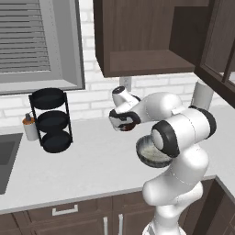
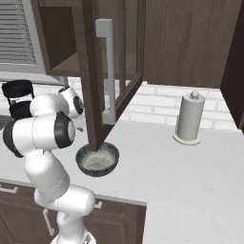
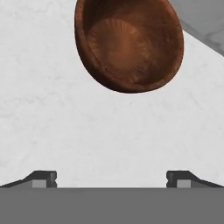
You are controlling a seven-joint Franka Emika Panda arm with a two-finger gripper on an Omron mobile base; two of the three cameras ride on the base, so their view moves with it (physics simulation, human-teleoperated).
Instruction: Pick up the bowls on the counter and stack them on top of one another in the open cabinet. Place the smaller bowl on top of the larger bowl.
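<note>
Wide-spread, empty gripper (image 3: 111, 177) at frame bottom, poised short of smaller bowl (image 3: 128, 43) at top; approach step, calling for rim grasp.

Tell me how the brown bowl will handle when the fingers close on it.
The brown bowl looks rigid, so it should not flex. Its glossy surface may be slippery, so a rim pinch could slide. Its rounded underside suggests it may rock or scoot on the counter if nudged.

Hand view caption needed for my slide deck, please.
Open gripper hovers over the white counter, the smaller reddish-brown bowl just ahead.
</note>
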